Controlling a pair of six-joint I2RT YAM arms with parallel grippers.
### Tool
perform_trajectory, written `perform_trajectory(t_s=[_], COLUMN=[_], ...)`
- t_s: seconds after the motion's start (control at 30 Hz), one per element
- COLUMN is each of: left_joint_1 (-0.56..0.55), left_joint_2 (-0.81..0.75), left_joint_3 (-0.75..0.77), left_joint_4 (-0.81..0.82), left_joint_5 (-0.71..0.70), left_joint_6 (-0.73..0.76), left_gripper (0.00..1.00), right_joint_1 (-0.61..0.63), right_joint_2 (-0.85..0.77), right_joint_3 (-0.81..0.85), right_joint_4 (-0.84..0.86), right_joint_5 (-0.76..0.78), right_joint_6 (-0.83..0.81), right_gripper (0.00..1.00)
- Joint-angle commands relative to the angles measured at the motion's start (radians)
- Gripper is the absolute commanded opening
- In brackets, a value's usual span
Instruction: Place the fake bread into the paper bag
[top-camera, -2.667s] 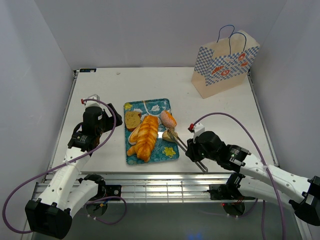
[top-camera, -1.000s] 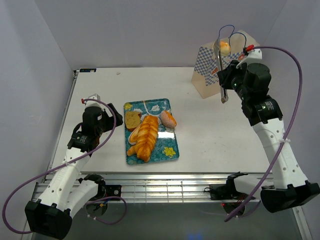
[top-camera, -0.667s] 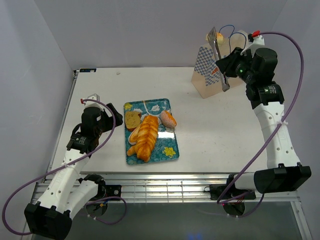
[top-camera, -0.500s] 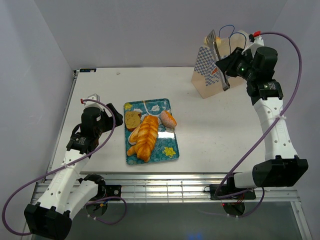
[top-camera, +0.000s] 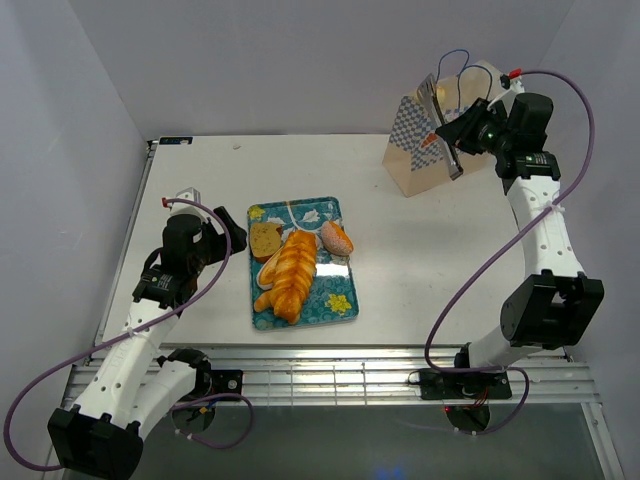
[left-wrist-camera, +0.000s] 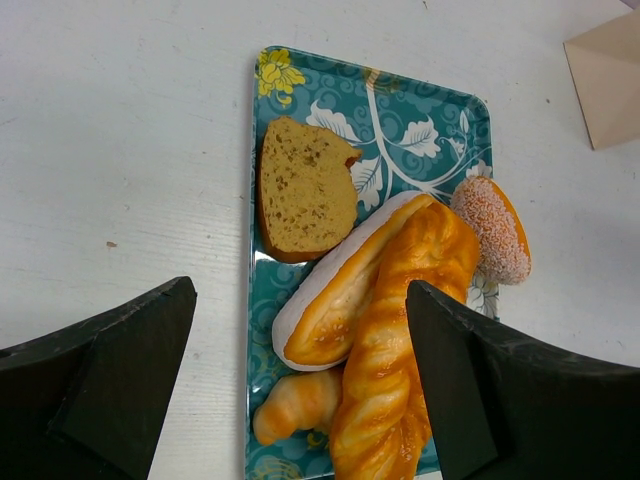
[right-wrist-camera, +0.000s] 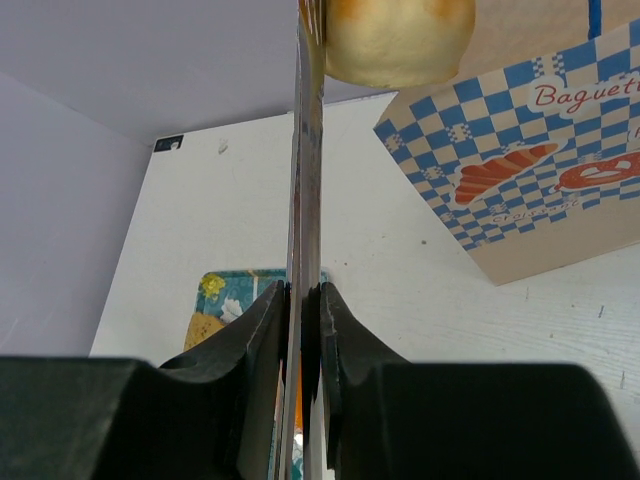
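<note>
My right gripper (top-camera: 466, 131) (right-wrist-camera: 305, 300) is shut on the metal tongs (top-camera: 441, 112) (right-wrist-camera: 308, 170). The tongs' tip pinches a pale golden roll (right-wrist-camera: 398, 38) beside the top of the check-patterned paper bag (top-camera: 418, 165) (right-wrist-camera: 540, 170). On the blue tray (top-camera: 338, 305) (left-wrist-camera: 425, 105) lie a braided loaf (top-camera: 292, 270) (left-wrist-camera: 400, 340), a toast slice (top-camera: 265, 240) (left-wrist-camera: 303, 188), a sesame oval bun (top-camera: 337, 237) (left-wrist-camera: 492, 228), a long roll (left-wrist-camera: 340, 300) and a croissant (left-wrist-camera: 295, 405). My left gripper (top-camera: 215, 240) (left-wrist-camera: 300, 290) is open and empty, just left of the tray.
The bag stands at the table's back right, near the right wall, with its blue cord handles (top-camera: 456, 58) up. White walls close in the table on three sides. The table's metal front rail (top-camera: 330, 375) runs along the near edge.
My right arm has carried the tongs and roll from the tray up to the bag. In the last half second it shifted slightly right and back. The left arm has not moved.
</note>
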Motion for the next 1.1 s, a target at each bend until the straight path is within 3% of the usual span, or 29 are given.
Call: perform_trajectory(t_s=[0.0, 0.57, 1.07], left_joint_1=[-0.005, -0.006, -0.006], left_joint_2=[-0.009, -0.004, -0.003], left_joint_3=[-0.005, -0.005, -0.005], left_joint_4=[0.027, 0.028, 0.028], left_joint_5=[0.017, 0.022, 0.026], left_joint_6=[0.01, 0.012, 0.012], left_gripper=[0.96, 0.96, 0.96], right_joint_1=[-0.002, -0.024, -0.035], right_joint_2=[0.002, 0.026, 0.056], right_joint_3=[0.042, 0.131, 0.082], right_joint_4=[0.07, 0.058, 0.061], right_joint_5=[-0.024, -0.006, 0.033], right_joint_6=[-0.028, -0.038, -0.058], right_gripper=[0.08, 0.08, 0.08])
